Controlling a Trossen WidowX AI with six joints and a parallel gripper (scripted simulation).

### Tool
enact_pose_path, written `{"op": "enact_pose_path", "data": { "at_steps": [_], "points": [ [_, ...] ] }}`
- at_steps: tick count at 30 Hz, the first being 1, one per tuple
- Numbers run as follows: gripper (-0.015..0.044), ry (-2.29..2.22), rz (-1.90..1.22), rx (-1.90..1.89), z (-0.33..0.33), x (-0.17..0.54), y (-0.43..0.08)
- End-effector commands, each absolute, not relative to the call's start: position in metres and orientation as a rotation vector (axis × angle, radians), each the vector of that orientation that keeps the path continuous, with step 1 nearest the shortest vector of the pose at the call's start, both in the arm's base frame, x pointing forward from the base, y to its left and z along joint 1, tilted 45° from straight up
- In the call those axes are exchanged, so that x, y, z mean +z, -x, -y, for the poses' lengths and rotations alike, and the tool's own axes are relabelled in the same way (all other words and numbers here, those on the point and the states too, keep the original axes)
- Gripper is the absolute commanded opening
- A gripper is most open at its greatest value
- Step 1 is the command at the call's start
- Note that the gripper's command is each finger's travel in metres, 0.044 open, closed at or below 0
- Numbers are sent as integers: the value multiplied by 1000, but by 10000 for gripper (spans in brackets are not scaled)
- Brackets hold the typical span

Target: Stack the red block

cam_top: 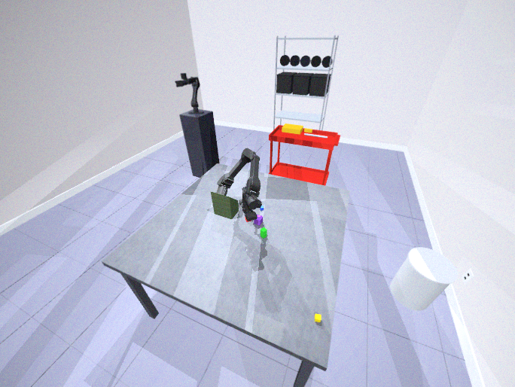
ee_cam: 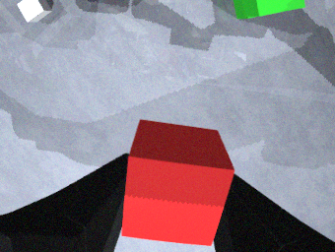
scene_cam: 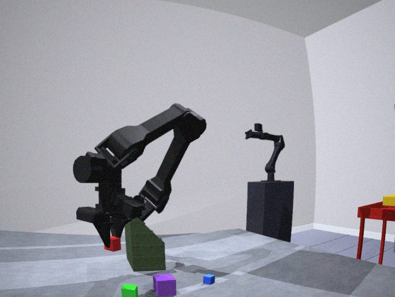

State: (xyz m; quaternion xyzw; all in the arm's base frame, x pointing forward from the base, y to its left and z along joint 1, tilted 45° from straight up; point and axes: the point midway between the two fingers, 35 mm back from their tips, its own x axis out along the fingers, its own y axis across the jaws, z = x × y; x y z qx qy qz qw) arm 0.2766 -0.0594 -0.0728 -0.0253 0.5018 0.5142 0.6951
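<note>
The red block (scene_cam: 115,244) (ee_cam: 177,182) is held between the two black fingertips, raised above the grey table (cam_top: 199,257). My gripper (scene_cam: 112,241) (ee_cam: 172,170) points down and is shut on it; the top view shows the block mostly hidden behind the gripper. The green tower (cam_top: 263,232) (scene_cam: 129,291) (ee_cam: 276,5) stands upright on the table, apart from the gripper and lower than the held block. It is cut off at the bottom edge of the exterior view and the top edge of the wrist view.
A purple block (cam_top: 258,220) (scene_cam: 164,285) stands close to the green tower. A small blue block (cam_top: 261,208) (scene_cam: 208,279) lies beyond it. A large dark green block (cam_top: 224,205) (scene_cam: 146,252) stands by the arm. A white block (ee_cam: 31,10) shows in the wrist view. A yellow block (cam_top: 317,318) is near a table corner.
</note>
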Motion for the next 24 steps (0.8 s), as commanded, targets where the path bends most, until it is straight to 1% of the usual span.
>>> {"op": "enact_pose_path", "data": {
  "at_steps": [1, 17, 24],
  "points": [
    [0, 49, -1116, 1146, 56, -71, -297],
    [0, 41, -1107, 1154, 33, -58, -365],
    [0, 40, -1106, 1155, 27, -61, -371]
  ]
}}
